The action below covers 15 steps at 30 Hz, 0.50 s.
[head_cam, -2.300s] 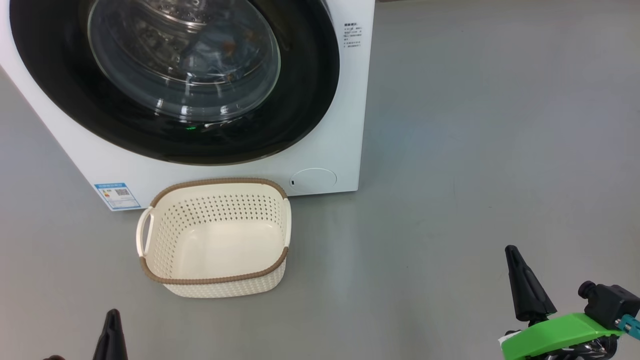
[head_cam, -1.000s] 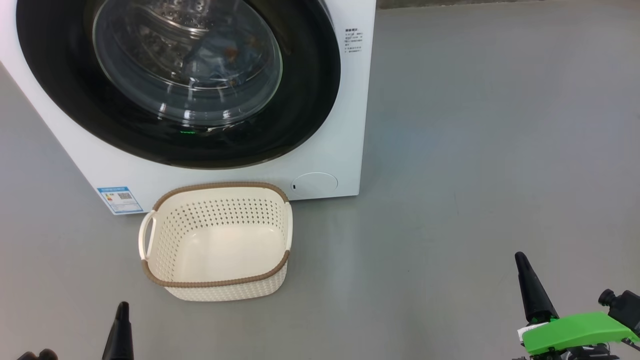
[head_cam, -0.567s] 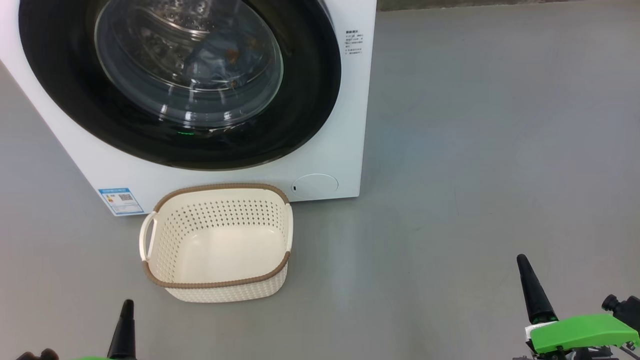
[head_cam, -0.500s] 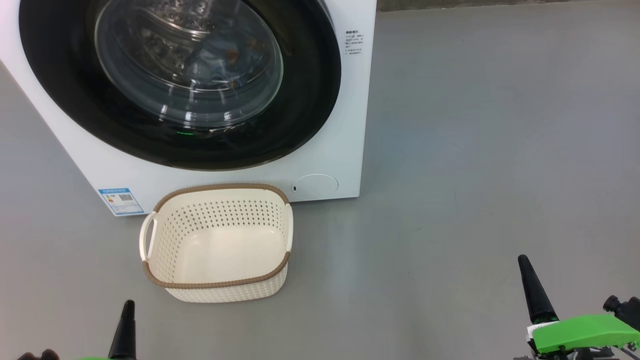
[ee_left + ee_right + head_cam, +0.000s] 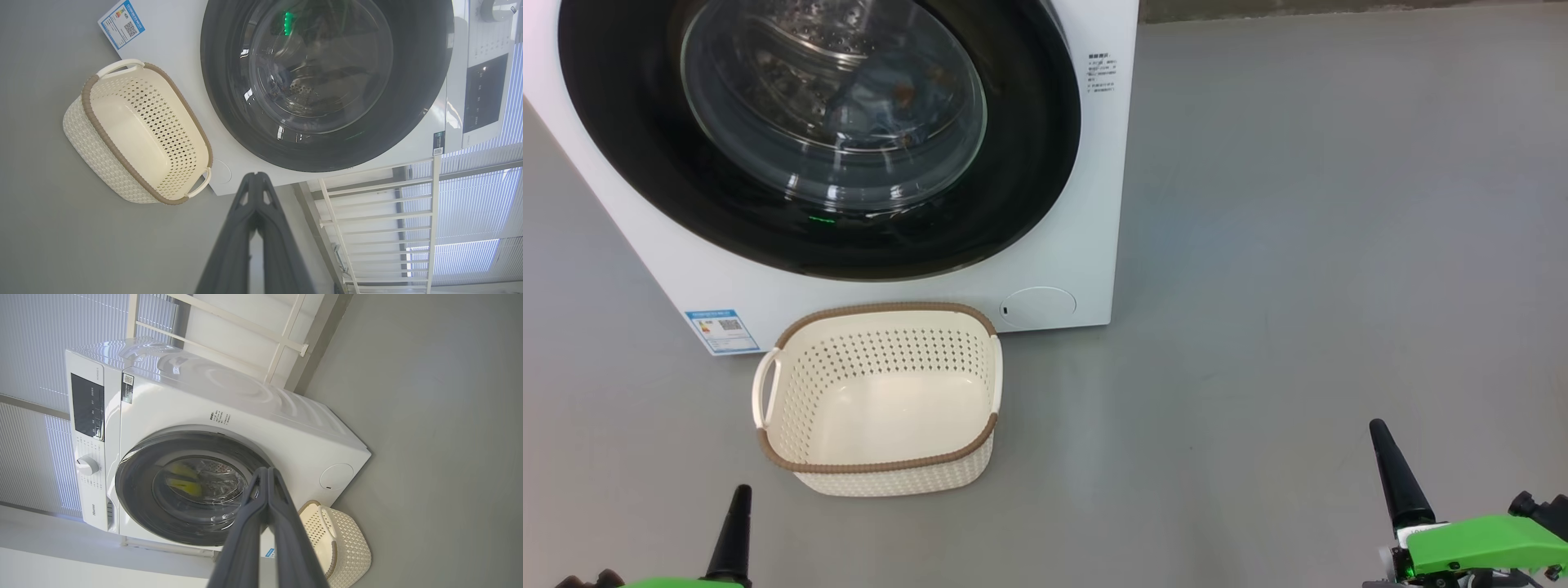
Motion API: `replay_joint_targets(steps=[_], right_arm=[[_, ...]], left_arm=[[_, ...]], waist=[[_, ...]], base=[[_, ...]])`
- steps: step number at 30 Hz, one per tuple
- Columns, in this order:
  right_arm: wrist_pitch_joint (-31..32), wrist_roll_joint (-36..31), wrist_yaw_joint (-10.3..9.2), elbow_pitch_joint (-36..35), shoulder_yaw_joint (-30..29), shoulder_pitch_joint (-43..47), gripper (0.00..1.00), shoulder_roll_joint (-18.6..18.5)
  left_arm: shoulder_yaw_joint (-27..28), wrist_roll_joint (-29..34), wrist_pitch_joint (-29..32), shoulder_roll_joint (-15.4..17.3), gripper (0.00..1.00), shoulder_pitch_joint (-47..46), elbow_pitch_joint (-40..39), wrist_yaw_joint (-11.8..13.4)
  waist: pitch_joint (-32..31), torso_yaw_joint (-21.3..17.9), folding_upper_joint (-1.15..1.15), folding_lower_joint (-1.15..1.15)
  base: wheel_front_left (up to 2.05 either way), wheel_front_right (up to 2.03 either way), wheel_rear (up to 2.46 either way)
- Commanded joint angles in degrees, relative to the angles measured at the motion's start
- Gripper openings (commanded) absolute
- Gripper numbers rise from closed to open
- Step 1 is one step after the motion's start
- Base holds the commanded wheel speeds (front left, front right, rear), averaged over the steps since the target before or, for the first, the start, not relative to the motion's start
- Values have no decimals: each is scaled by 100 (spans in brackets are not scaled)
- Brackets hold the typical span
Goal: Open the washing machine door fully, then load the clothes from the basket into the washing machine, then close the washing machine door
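The washing machine [image 5: 1062, 245] [image 5: 171, 36] [image 5: 261, 416] stands on the grey floor with the washing machine door [image 5: 1029, 147] [image 5: 421, 81] [image 5: 135, 490] closed against its front. Through the glass I make out yellow clothes [image 5: 882, 114] lying in the steel drum. The basket [image 5: 879, 398] [image 5: 135, 134] [image 5: 339, 543] sits on the floor right before the machine, with nothing in it. My left gripper [image 5: 738, 498] [image 5: 254, 175] is shut at the lower left, short of the basket. My right gripper [image 5: 1377, 429] [image 5: 266, 470] is shut at the lower right, well right of the basket.
Bare grey floor [image 5: 1339, 245] stretches to the right of the machine. A white rack [image 5: 380, 228] [image 5: 282, 339] stands beside the machine against a window with blinds [image 5: 482, 196]. A blue energy label [image 5: 721, 330] and a round lower cap [image 5: 1037, 306] mark the machine's front.
The whole head picture has drifted slightly down, so the camera has moved. The left fingertip now shows a bit further right and the right one a little lower. Both stay shut.
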Motion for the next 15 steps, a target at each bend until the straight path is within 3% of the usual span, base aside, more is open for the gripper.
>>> replay_joint_targets(steps=[1, 15], right_arm=[[61, 213, -4, -122, 59, -272, 0, -39], [302, 1081, -5, -48, -9, -309, 0, -9]], left_arm=[[111, -211, 58, 135, 0, -306, -95, -39], [97, -1116, 294, 155, 0, -442, 14, -52]], waist=[[-4, 1, 0, 0], [-35, 8, 0, 0]], base=[[0, 0, 0], [0, 0, 0]])
